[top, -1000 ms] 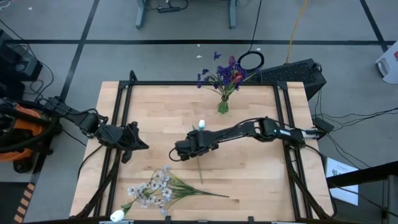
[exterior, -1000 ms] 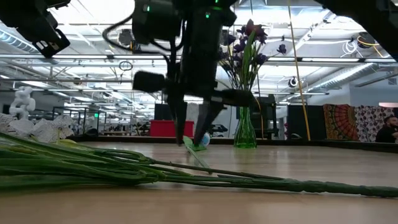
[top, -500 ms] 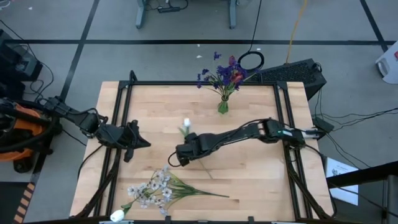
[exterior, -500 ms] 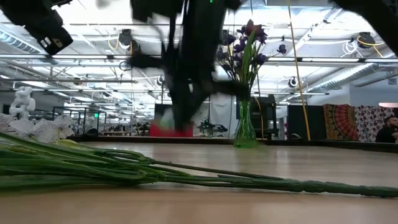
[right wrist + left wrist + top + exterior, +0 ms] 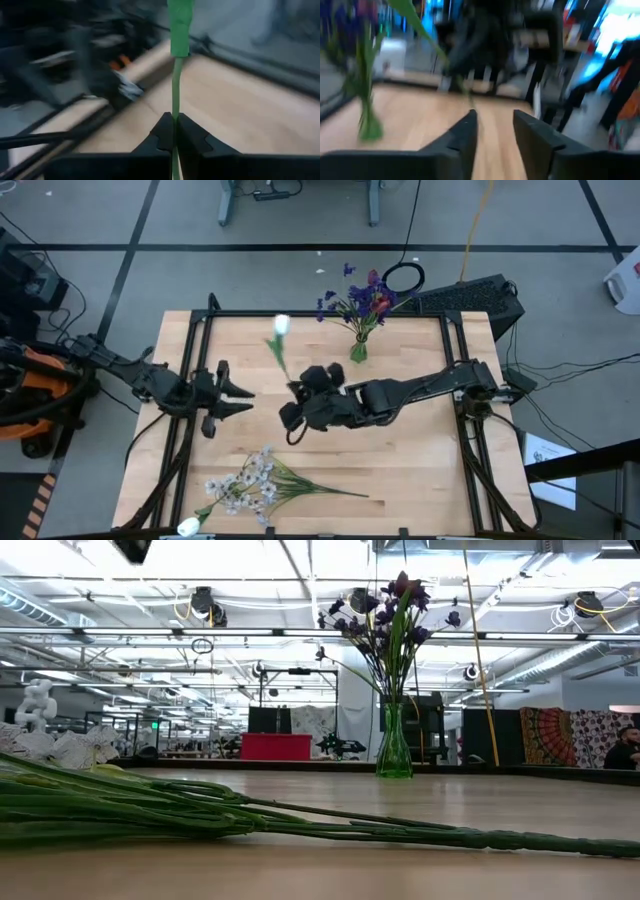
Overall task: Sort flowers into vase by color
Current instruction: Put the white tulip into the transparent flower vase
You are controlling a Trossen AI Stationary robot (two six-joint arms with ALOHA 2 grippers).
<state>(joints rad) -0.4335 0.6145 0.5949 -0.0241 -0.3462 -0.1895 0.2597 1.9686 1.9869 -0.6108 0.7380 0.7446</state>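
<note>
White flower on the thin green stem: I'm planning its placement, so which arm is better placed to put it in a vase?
Right. The right gripper is shut on the white flower's green stem, lifted off the wooden table. The left gripper is open and empty.

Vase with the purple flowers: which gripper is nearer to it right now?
Right. The right gripper, shut on the white flower's stem, is mid-table just short of the vase; the open left gripper is farther toward the left edge.

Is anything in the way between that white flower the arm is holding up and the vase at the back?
Nothing visible: bare table lies between the white flower in the right gripper and the vase. The left gripper waits on the other side.
</note>
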